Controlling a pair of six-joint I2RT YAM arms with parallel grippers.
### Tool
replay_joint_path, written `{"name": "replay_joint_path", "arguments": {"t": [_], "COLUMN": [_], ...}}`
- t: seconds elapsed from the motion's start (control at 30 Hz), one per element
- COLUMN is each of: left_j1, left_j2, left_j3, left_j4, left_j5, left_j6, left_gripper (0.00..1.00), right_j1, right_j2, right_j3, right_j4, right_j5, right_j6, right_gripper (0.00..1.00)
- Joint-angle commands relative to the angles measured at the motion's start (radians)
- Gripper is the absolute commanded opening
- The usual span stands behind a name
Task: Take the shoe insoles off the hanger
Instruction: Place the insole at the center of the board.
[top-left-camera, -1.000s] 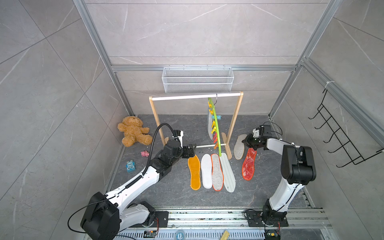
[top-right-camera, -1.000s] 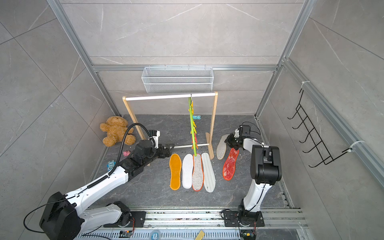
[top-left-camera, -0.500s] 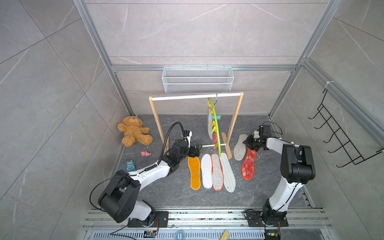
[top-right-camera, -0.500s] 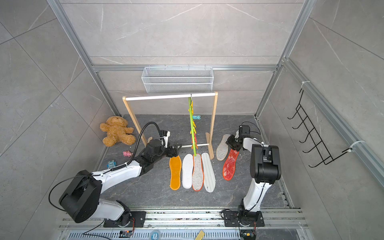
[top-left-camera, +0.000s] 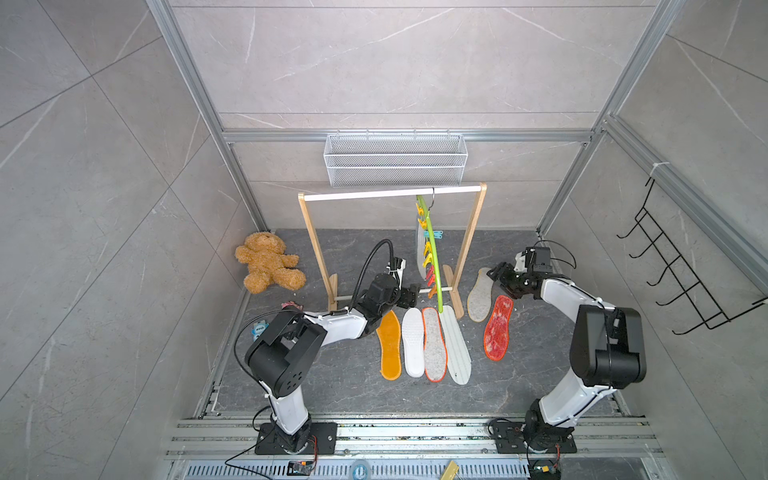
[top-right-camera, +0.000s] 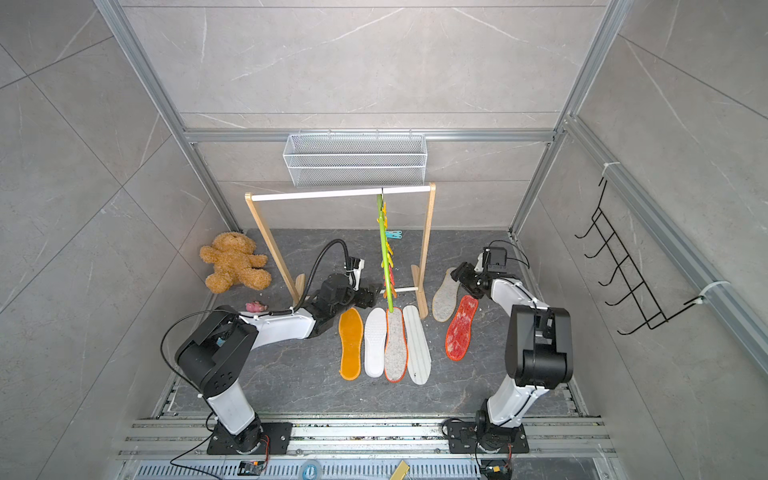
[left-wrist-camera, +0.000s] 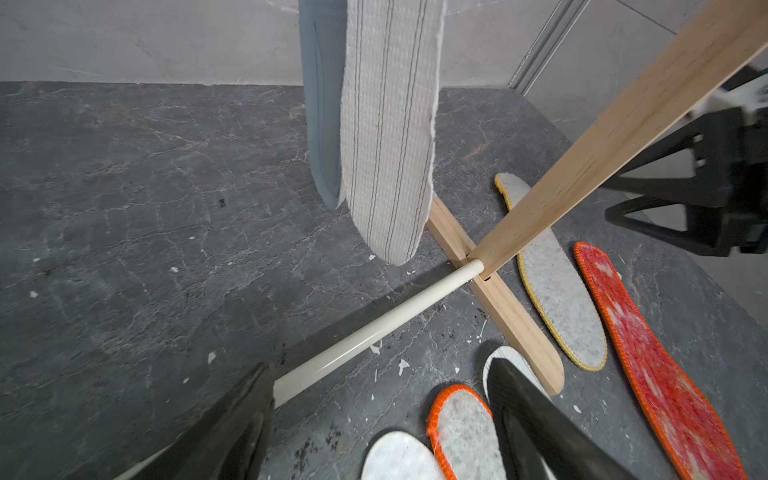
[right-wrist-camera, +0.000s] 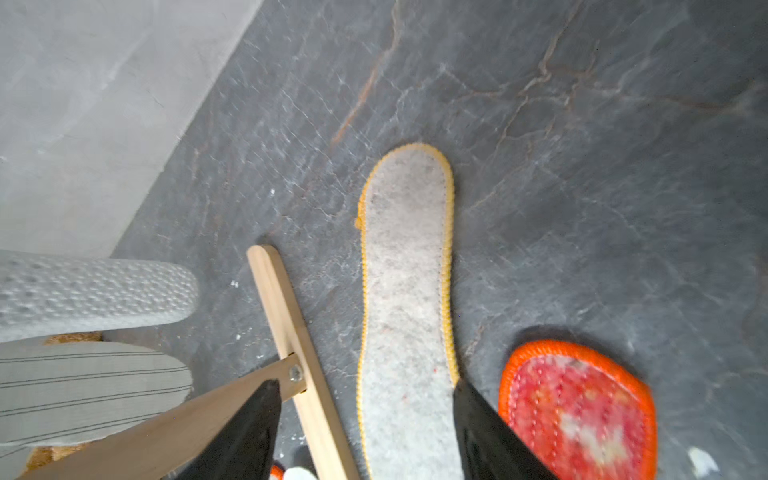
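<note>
The lime-green hanger (top-left-camera: 432, 257) hangs from the rack's white rail. Two shoe insoles stay clipped to it, a pale striped one (left-wrist-camera: 390, 124) and a blue-grey one (left-wrist-camera: 322, 104). Several lie on the floor: orange-yellow (top-left-camera: 389, 345), white (top-left-camera: 413, 343), grey with orange rim (top-left-camera: 434, 345), striped (top-left-camera: 455, 349), beige-grey felt (right-wrist-camera: 407, 270) and red mesh (right-wrist-camera: 577, 407). My left gripper (left-wrist-camera: 382, 365) is open and empty, low at the rack's bottom bar, short of the hanging pair. My right gripper (right-wrist-camera: 365, 384) stands open over the felt insole's heel.
The wooden rack (top-left-camera: 469, 237) has a foot between the floor insoles. A teddy bear (top-left-camera: 268, 268) and small toys (top-left-camera: 259, 328) lie at the left wall. A wire basket (top-left-camera: 395, 160) hangs on the back wall and black hooks (top-left-camera: 681, 274) on the right wall.
My right gripper has opened and let go of the felt insole, which now lies on the floor. The left arm has swung right, toward the rack and the hanging insoles.
</note>
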Motion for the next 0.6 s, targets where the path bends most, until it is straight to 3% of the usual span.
{"name": "replay_joint_path", "arguments": {"t": [0.0, 0.57], "left_j1": [-0.017, -0.028], "left_j2": [0.056, 0.291], "left_j3": [0.046, 0.211], "left_j4": [0.107, 0.172], "left_j5": [-0.058, -0.154], "left_j6": [0.016, -0.113], "left_gripper": [0.81, 0.71], "right_j1": [0.0, 0.011], "right_j2": [-0.1, -0.502], "right_j3": [-0.041, -0.215], "right_j4": [0.021, -0.018], "right_j5": [0.002, -0.14], "right_j6": [0.025, 0.081], "right_gripper": [0.71, 0.72]}}
